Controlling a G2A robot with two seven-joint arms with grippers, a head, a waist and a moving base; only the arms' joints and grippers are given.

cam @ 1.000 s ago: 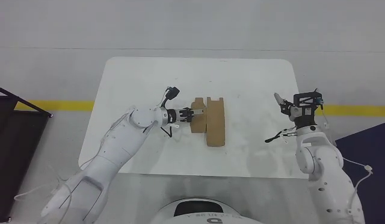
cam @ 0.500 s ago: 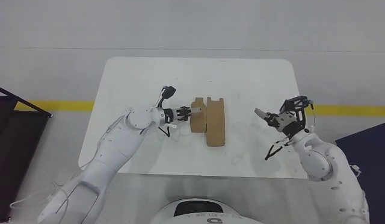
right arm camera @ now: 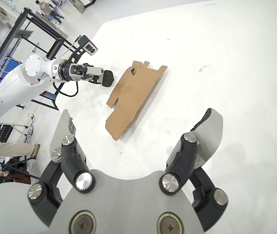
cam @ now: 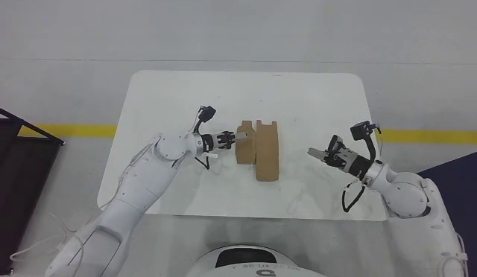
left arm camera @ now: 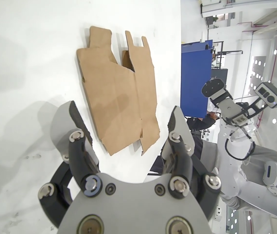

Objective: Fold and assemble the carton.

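Note:
A flattened brown carton [cam: 261,149] lies near the middle of the white table [cam: 313,98], its cut flaps at both ends. In the left wrist view the carton [left arm camera: 119,93] lies just beyond my open left gripper [left arm camera: 124,115], with nothing between the fingers. From above, the left gripper [cam: 232,139] sits at the carton's left edge, close to it. My right gripper [cam: 317,155] hovers open to the right of the carton, a short gap away. The right wrist view looks past its open gripper [right arm camera: 138,120] at the carton [right arm camera: 132,93] and, beyond it, the left gripper [right arm camera: 105,77].
The table has bare surface on all sides of the carton. Its rounded front edge [cam: 246,216] runs near the robot. A black frame [cam: 22,158] stands off the table's left side, and a yellow floor line [cam: 74,130] passes under the table.
The right arm has swung in from the table's right edge toward the carton and lowered, its gripper now pointing at the carton. The left gripper has hardly moved.

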